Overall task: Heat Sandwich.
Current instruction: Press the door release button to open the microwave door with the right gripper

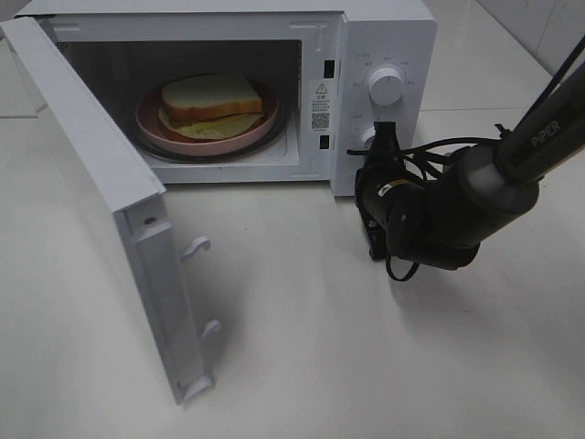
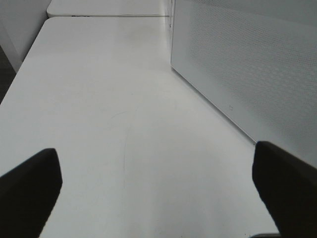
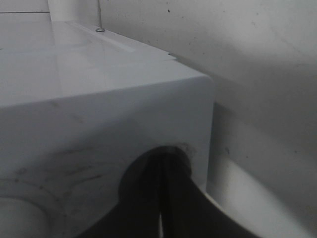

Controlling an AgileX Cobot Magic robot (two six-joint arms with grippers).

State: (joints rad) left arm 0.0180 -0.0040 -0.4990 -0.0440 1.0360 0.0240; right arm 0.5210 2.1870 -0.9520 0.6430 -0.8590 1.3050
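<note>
The sandwich (image 1: 212,99) already lies on the round pink plate (image 1: 151,123) inside the microwave (image 1: 393,37), which stands toward the far edge of the desk (image 1: 320,366). Loading looks done, so the step in hand seems to be closing up and setting the heat. The door (image 1: 91,155) hangs wide open toward the desk's left side. The right gripper (image 1: 384,135) is clenched on nothing, its black tips together at the lower knob (image 1: 367,137); contact I cannot tell. The left gripper (image 2: 154,148) is released, jaws wide over bare desk beside a dotted white panel (image 2: 247,59), probably the door's outer face. Next, the door likely needs swinging shut until its latch hooks (image 1: 196,247) catch. The bread looks soft and pale with an orange-brown crust, the casing smooth glossy white
</note>
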